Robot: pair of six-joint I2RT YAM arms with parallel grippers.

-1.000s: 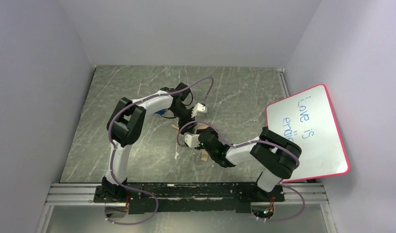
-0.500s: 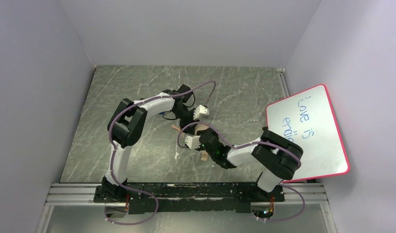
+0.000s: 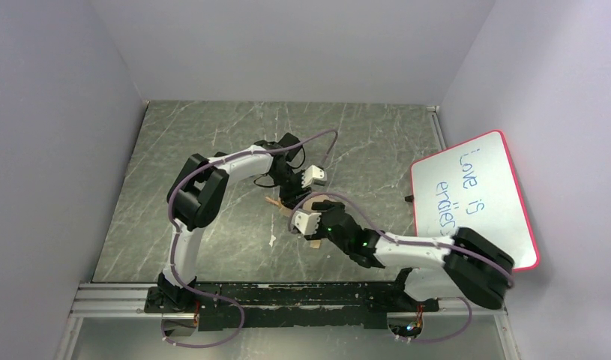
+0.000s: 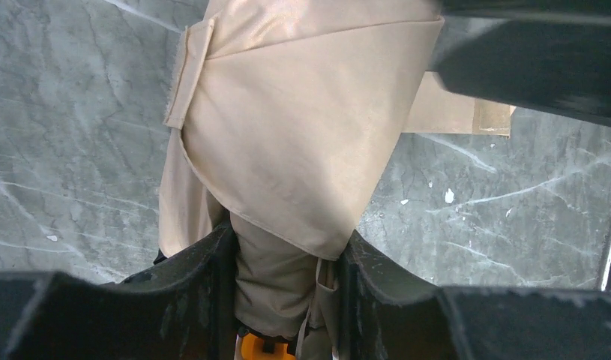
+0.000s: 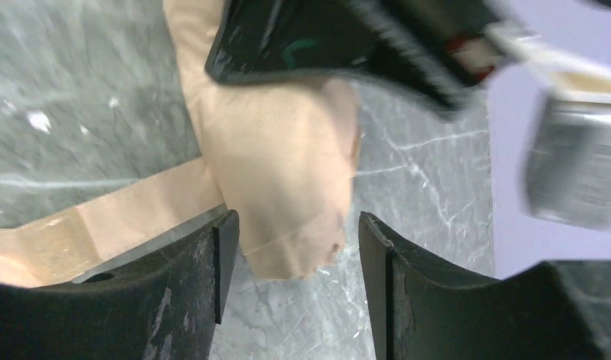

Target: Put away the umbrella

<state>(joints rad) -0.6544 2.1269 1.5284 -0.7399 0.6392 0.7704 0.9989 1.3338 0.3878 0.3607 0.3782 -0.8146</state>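
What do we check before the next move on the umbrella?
1. Left gripper clamped on the umbrella: ok, fabric fills the gap between its fingers.
2. Right gripper gripping: not ok, jaws open around the umbrella's end.
3. Strap fastened: not ok, it lies loose on the table.
4. Canopy gathered tight: not ok, loosely bunched.
5. Right arm clear of the whiteboard: cannot tell, they overlap from above.

Umbrella (image 4: 287,135) on table (image 3: 175,172), left tool (image 4: 286,251) behind it, right tool (image 5: 296,225) before it, whiteboard (image 3: 474,206) far right.
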